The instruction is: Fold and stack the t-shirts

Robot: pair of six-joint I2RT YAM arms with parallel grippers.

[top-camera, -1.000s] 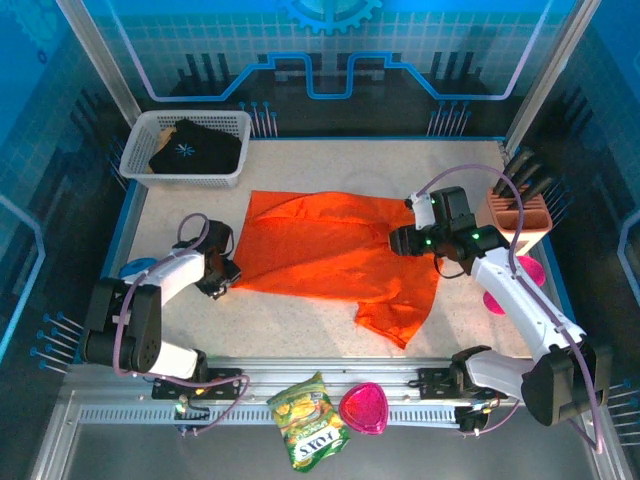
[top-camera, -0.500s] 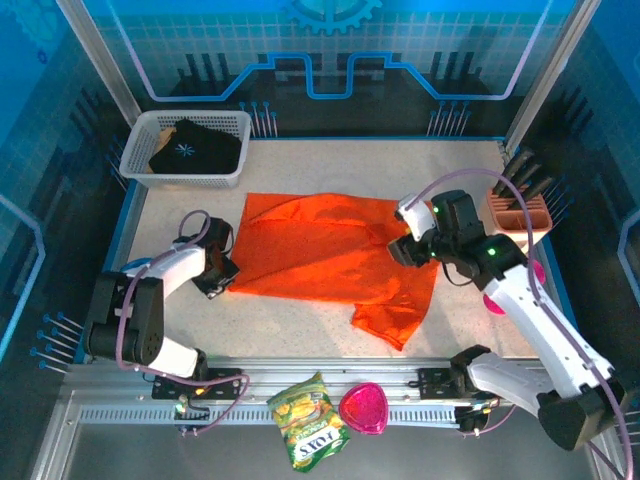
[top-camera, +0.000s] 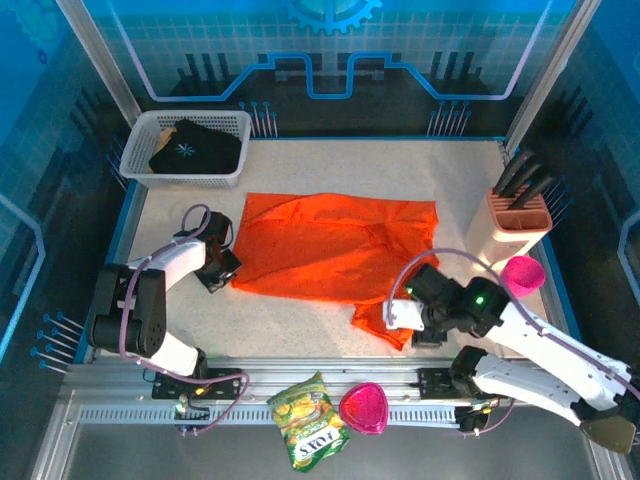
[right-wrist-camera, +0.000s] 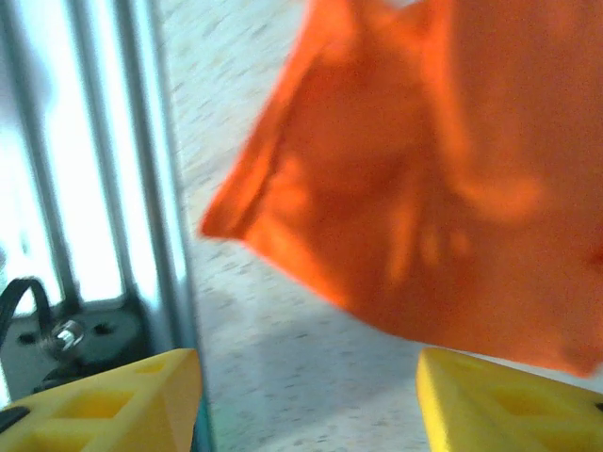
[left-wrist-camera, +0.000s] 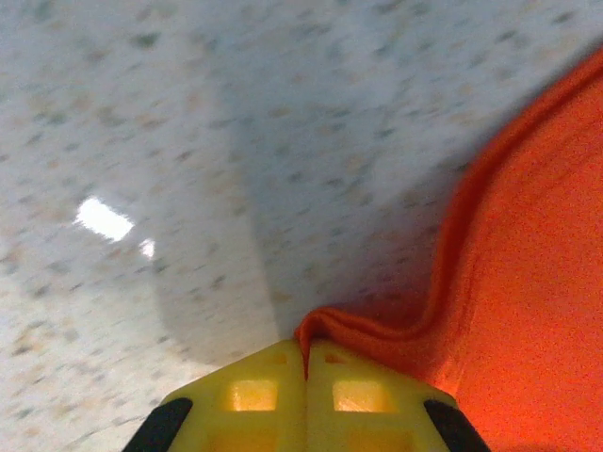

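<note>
- A white basket (top-camera: 135,160) stands at the far left corner of the table (top-camera: 330,165). The black t-shirt (top-camera: 190,148) lies bundled inside it, its small white starburst print facing up.
- The left gripper (top-camera: 225,270) sits low on the table at the left edge of the orange t-shirt (top-camera: 330,255).
- In the left wrist view, the left gripper (left-wrist-camera: 305,360) has its yellow fingers (left-wrist-camera: 250,395) pressed together on a raised fold of the orange t-shirt (left-wrist-camera: 537,282). It is clenched on the hem, and the cloth puckers right at the fingertips.
- The orange t-shirt lies spread over the middle of the table, mostly flat. Its far edge is fairly straight, and one flap trails toward the near right.
- A yellow-green snack bag (top-camera: 308,420) lies on the near rail, off the table. A pink bowl (top-camera: 363,407) sits just beside it on the right.
- The right gripper (top-camera: 397,315) hovers close to the shirt's trailing near-right flap.
- In the blurred right wrist view, the right gripper (right-wrist-camera: 306,386) has its fingers (right-wrist-camera: 104,395) standing wide apart with only bare table between them. It is released and holds nothing. The flap of the orange t-shirt (right-wrist-camera: 424,169) lies just ahead of the fingertips.
- A tan holder (top-camera: 518,220) with dark handles sticking up stands at the right edge of the table. A pink cup (top-camera: 522,272) sits just in front of it.
</note>
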